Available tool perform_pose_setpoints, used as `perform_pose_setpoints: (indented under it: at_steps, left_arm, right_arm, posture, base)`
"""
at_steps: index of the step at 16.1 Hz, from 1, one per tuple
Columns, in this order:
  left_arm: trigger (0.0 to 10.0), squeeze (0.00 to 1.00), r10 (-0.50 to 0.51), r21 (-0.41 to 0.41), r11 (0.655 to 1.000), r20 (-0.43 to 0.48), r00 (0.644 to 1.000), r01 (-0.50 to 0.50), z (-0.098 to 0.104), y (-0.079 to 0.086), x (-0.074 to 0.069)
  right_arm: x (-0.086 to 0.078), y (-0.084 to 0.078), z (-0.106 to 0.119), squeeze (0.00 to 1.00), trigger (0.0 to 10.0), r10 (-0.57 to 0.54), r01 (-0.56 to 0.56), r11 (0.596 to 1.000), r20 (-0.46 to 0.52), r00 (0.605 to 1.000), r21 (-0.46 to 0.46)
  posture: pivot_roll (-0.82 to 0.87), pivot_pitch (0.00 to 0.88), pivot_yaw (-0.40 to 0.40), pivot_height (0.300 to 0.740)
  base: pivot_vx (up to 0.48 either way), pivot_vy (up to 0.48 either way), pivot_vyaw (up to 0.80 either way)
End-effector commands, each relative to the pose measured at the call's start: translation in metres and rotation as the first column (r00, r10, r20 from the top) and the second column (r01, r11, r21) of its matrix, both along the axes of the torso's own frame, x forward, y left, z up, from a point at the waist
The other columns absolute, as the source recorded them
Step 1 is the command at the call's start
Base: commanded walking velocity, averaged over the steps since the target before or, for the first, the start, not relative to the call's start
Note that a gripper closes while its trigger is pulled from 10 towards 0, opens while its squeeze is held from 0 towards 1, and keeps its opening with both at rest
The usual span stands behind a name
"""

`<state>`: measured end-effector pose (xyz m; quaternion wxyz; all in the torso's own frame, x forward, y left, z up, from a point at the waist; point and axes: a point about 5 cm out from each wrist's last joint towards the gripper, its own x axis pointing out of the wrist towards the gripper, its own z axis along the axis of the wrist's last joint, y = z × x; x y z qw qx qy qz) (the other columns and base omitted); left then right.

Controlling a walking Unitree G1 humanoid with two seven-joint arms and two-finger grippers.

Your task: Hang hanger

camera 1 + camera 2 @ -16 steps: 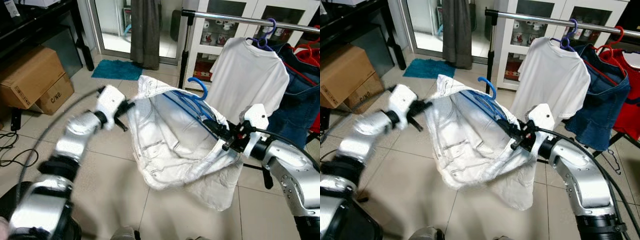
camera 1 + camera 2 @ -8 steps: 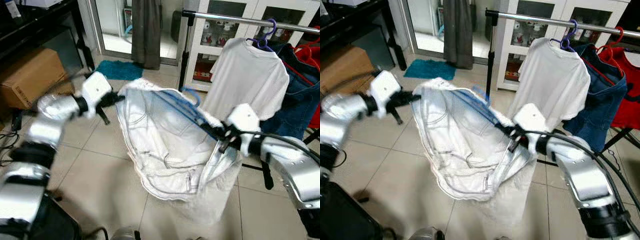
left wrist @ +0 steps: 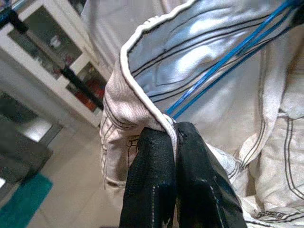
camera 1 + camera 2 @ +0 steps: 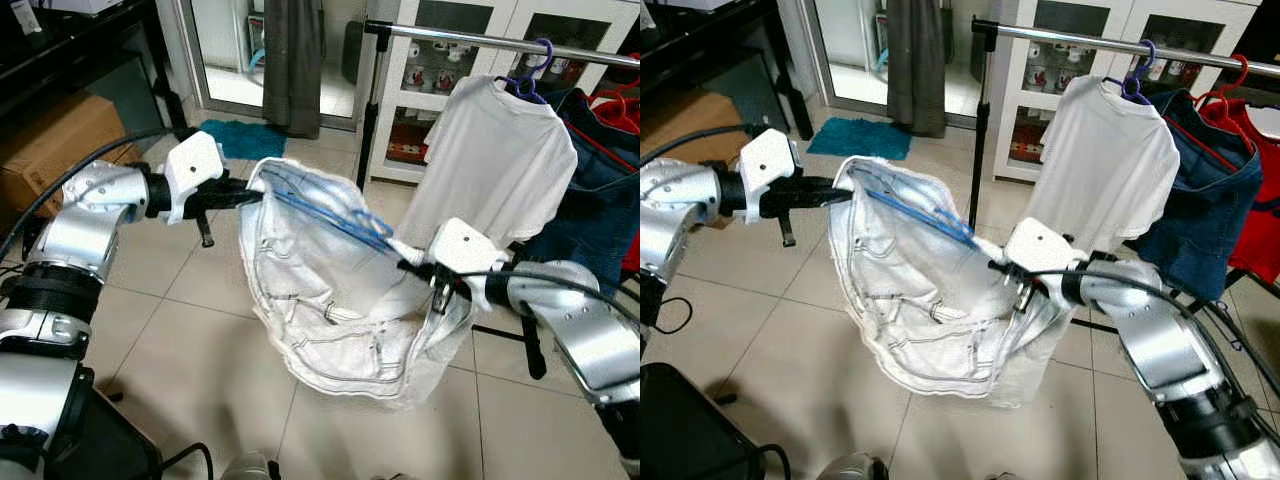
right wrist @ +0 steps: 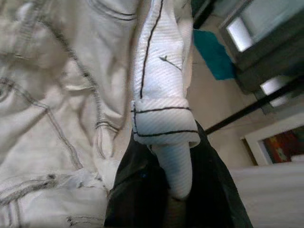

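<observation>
Since a second ago, both arms have swung toward the robot's left, carrying the white garment (image 4: 340, 300) farther from the clothes rail (image 4: 500, 38), and the blue hanger (image 4: 325, 210) now lies flatter across the garment's opening.

Robot's left gripper (image 4: 252, 195) is pinching the garment's piped edge, its two black fingers (image 3: 156, 185) pressed together on the seam in the left wrist view, with the hanger's blue wires running just behind. Robot's right gripper (image 4: 1002, 270) is clamping a thick folded band of the same white fabric between its fingers (image 5: 137, 190). Between the two grippers the garment is hanging open like a sack above the tiled floor (image 4: 200, 340), and the hanger is stretching across its top from one gripper to the other.

Behind, a white T-shirt (image 4: 495, 150) is hanging on a purple hanger (image 4: 535, 70) on the rail, beside a denim garment (image 4: 1200, 170) and a red one (image 4: 1255, 200). No legible writing is showing on the cardboard box (image 4: 50, 150).
</observation>
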<state>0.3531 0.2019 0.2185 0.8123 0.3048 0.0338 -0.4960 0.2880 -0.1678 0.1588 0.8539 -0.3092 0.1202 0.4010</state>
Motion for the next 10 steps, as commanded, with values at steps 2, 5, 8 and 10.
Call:
perform_pose_setpoints:
  at_steps: [2,5,8,10]
  left_arm:
    - [0.0,0.00,-0.103,0.019,0.994,-0.030,0.994,0.103,0.001,-0.012,-0.007]
    - [0.0,0.00,-0.148,0.100,0.983,-0.096,0.984,0.157,-0.009,-0.003,-0.015]
    - [0.0,0.00,-0.137,0.119,0.982,-0.098,0.986,0.149,-0.005,0.006,-0.018]
    - [0.0,0.00,-0.123,0.123,0.983,-0.097,0.988,0.134,-0.001,0.015,-0.018]
  right_arm:
    - [0.010,-0.007,0.014,0.00,0.0,-0.069,0.068,0.998,0.066,0.995,0.010]
    - [-0.004,-0.019,0.000,0.00,0.0,0.080,-0.081,0.981,-0.016,0.997,-0.179]
    - [-0.007,-0.027,-0.002,0.00,0.0,0.152,-0.156,0.962,-0.033,0.988,-0.223]
    - [-0.010,-0.033,-0.004,0.00,0.0,0.189,-0.195,0.958,-0.049,0.981,-0.211]
  posture:
    - [0.01,0.000,-0.013,0.740]
    - [0.00,0.000,-0.010,0.740]
    - [0.01,0.000,-0.014,0.740]
    - [0.01,0.000,-0.014,0.740]
  base:
    - [0.000,0.000,0.00]
    - [0.000,0.000,0.00]
    - [0.000,0.000,0.00]
    - [0.000,0.000,0.00]
